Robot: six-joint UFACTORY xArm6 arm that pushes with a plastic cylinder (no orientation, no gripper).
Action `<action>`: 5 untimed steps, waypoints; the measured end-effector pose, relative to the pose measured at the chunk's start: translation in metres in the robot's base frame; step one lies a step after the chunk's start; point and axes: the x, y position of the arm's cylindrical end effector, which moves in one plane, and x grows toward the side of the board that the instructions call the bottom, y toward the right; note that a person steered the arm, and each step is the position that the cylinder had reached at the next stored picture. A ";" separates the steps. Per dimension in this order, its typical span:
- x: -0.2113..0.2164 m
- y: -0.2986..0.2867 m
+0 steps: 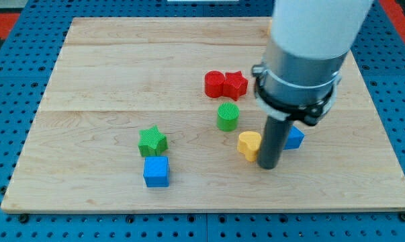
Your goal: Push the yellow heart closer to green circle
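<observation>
The yellow heart (pixel 248 144) lies right of the board's middle, just below and to the right of the green circle (pixel 228 116); a small gap separates them. My tip (pixel 266 166) rests on the board at the heart's lower right side, touching or nearly touching it. The rod and the arm's white body rise above it toward the view's top right.
A red circle-like block (pixel 215 84) and a red star (pixel 236 84) sit together above the green circle. A blue block (pixel 295 138) shows partly behind the rod. A green star (pixel 152 141) and a blue cube (pixel 156 171) sit at lower left. The wooden board (pixel 88 81) ends in blue pegboard.
</observation>
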 end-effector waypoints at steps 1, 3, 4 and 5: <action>-0.020 -0.025; -0.053 -0.045; -0.062 -0.050; -0.077 -0.025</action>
